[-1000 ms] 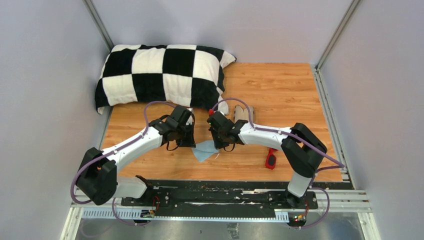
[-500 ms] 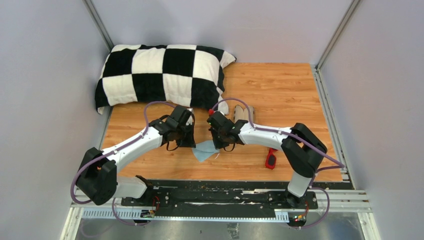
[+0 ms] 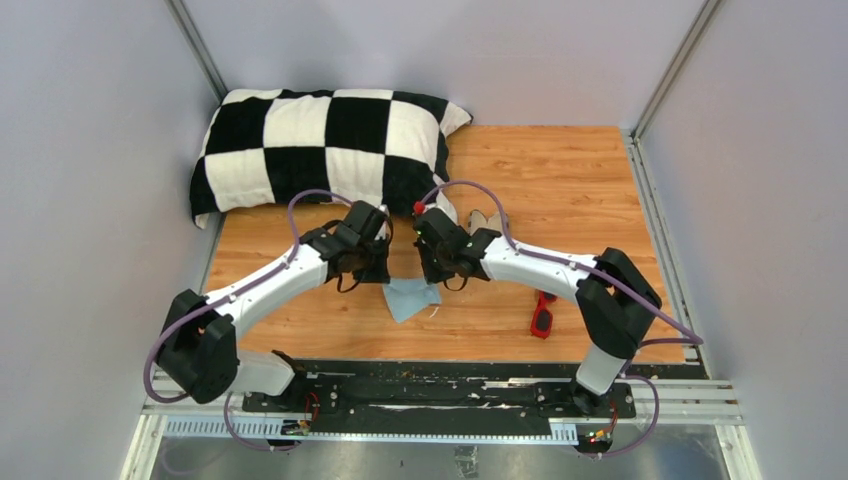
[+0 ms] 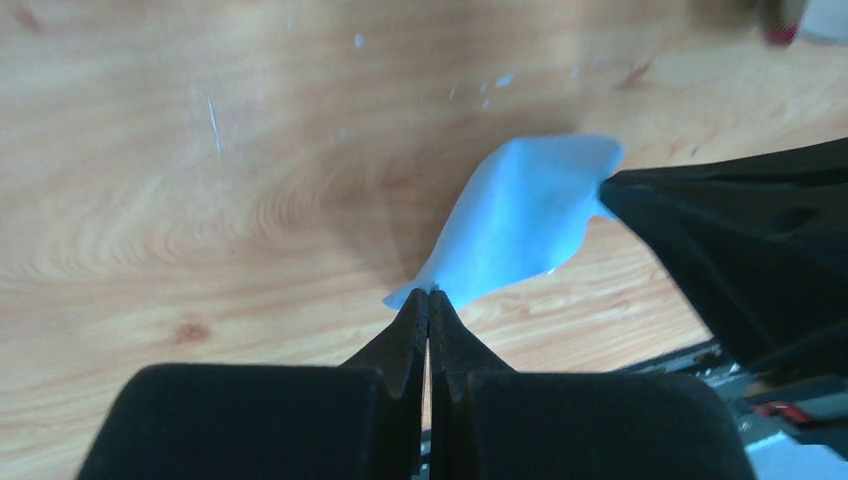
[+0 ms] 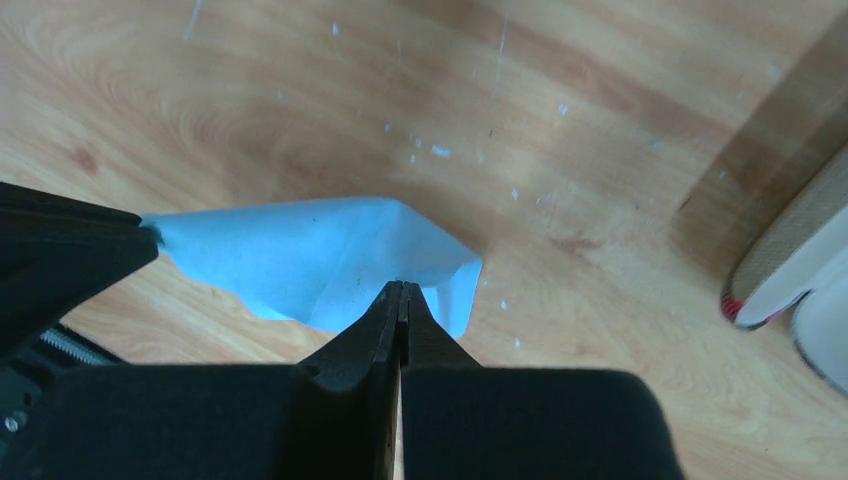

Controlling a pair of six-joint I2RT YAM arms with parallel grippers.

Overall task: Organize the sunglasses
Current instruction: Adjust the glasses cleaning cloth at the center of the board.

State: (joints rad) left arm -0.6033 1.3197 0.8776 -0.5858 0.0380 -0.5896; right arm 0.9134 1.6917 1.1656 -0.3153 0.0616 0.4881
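The red sunglasses [image 3: 542, 317] lie on the wooden table at the near right, beside the right arm and away from both grippers. A light blue cloth [image 3: 411, 298] hangs between the grippers above the table middle. My left gripper [image 3: 384, 283] is shut on one corner of the cloth [image 4: 520, 220], and its tips show in the left wrist view [image 4: 428, 295]. My right gripper [image 3: 437, 284] is shut on the opposite corner of the cloth [image 5: 310, 255], and its tips show in the right wrist view [image 5: 402, 287]. The cloth is lifted off the table.
A black-and-white checked pillow [image 3: 320, 150] lies at the back left. The beige object [image 3: 487, 222] sits just behind the right wrist, and its end shows in the right wrist view [image 5: 790, 250]. Grey walls enclose the table [image 3: 560, 180].
Both grippers have moved away from the arm bases, toward the pillow, with the cloth held between them. The cloth now hangs more spread out. The sunglasses have not moved.
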